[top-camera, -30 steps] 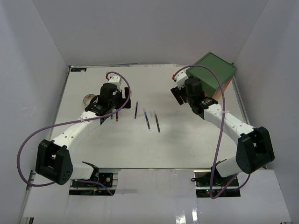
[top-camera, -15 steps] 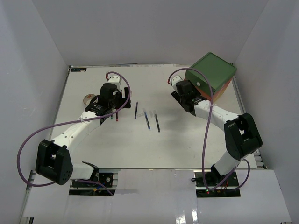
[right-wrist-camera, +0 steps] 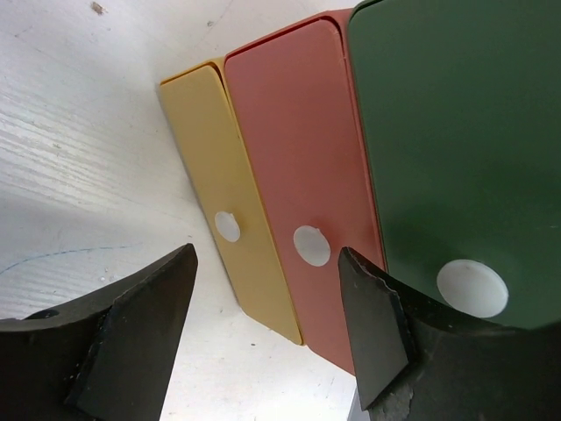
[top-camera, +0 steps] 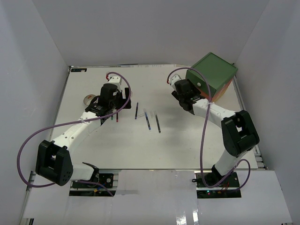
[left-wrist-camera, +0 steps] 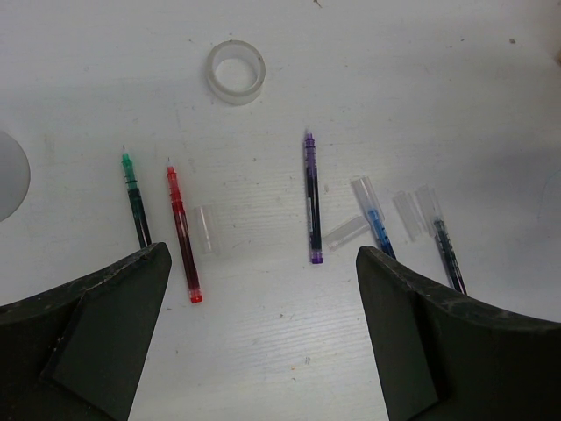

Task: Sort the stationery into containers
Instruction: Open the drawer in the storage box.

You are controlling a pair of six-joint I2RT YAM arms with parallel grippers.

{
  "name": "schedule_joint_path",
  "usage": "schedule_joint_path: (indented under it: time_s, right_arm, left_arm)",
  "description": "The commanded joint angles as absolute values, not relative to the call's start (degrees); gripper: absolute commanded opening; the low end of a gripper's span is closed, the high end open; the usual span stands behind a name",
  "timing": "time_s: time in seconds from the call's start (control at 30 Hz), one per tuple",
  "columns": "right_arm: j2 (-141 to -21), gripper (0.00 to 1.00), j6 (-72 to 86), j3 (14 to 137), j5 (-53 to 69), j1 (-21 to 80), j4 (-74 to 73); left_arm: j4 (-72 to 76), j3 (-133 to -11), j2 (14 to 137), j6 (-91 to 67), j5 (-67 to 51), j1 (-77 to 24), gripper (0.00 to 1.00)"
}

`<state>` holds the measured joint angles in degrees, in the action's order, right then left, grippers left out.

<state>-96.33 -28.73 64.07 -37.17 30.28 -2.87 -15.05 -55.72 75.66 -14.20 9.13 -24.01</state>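
Pens lie loose around the middle of the white table (top-camera: pixel 187 145), between the two arms. Under the left gripper (left-wrist-camera: pixel 263 254) the wrist camera shows a green pen (left-wrist-camera: pixel 133 197) and a red pen (left-wrist-camera: pixel 182 235) side by side. To one side of them are a purple pen (left-wrist-camera: pixel 312 197), a blue pen (left-wrist-camera: pixel 377 226) and a dark pen (left-wrist-camera: pixel 447 256), with clear caps (left-wrist-camera: pixel 204 230) lying among them. A clear tape roll (left-wrist-camera: pixel 237 72) sits flat just past the pen tips. The left claw is spread wide above the pens and holds nothing.

A beige tape roll (top-camera: pixel 90 99) lies at the far left, partly hidden by the left arm.

At the far right stands the three-drawer chest (top-camera: pixel 213 75). The right gripper (right-wrist-camera: pixel 267 254) faces its fronts: the yellow drawer (right-wrist-camera: pixel 206 149), the orange-red drawer (right-wrist-camera: pixel 289 132) and the green drawer (right-wrist-camera: pixel 456 132), each with a white round knob (right-wrist-camera: pixel 312 246). Its jaws stand apart and grasp nothing. Whether a fingertip touches the chest cannot be told.
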Motion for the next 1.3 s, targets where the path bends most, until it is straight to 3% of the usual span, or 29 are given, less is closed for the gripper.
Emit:
schedule_joint_path:
  time_s: [0.0, 0.9, 1.1, 1.27]
  right_arm:
    - [-96.86, 0.72, -29.18, 66.62, -38.85, 30.50, -1.41]
    - [-99.58, 0.70, -29.71, 66.09, -40.61, 30.41, -1.50]
    - [-99.05, 0.66, -29.36, 66.27, -38.59, 30.41, -2.55]
    - [-98.26, 0.56, -28.74, 66.80, -35.42, 30.41, -4.83]
  left_arm:
    - [-15.38, -55.55, 74.71, -13.89, 9.76, -23.91, 0.98]
    - [-15.38, -55.63, 74.53, -13.80, 9.58, -23.91, 0.98]
    - [-15.29, -55.55, 74.44, -13.71, 9.49, -23.91, 0.98]
    - [-15.38, -55.63, 74.36, -13.62, 9.58, -23.91, 0.98]
